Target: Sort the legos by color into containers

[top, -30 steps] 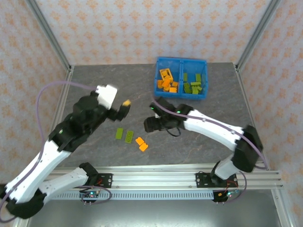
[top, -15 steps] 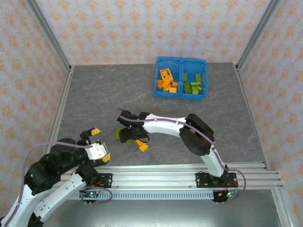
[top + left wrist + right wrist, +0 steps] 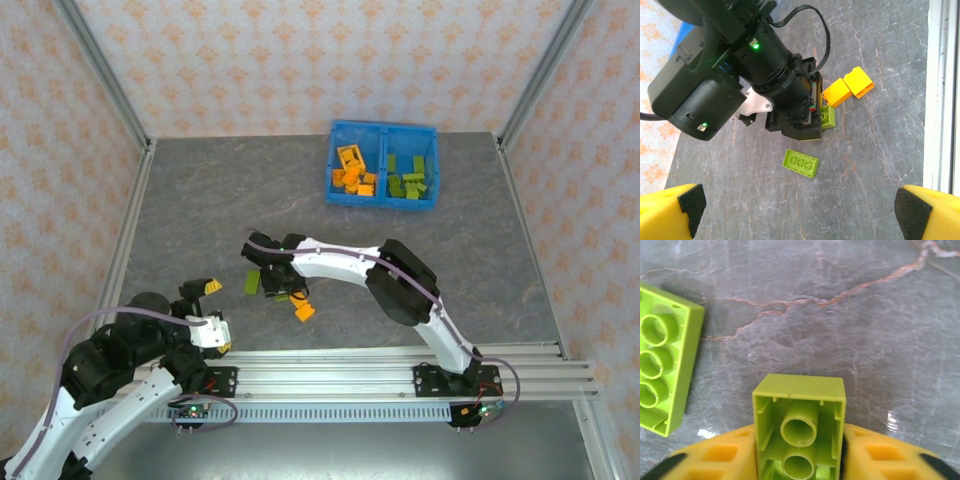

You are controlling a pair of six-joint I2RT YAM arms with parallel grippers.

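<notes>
Closing on a lime green lego with the right gripper, hollow underside toward the wrist camera; low at the grey table, left of centre, roughly 7 o'clock from the blue bin; surface contact hard to tell. Just beside at 9 o'clock in right wrist view, lying apart: second green lego. At 5 o'clock of that gripper from above: two orange legos, touching. Splayed wide, nothing held: left gripper, at 7 o'clock of the table. Already binned: orange pieces in left compartment; green pieces in right.
</notes>
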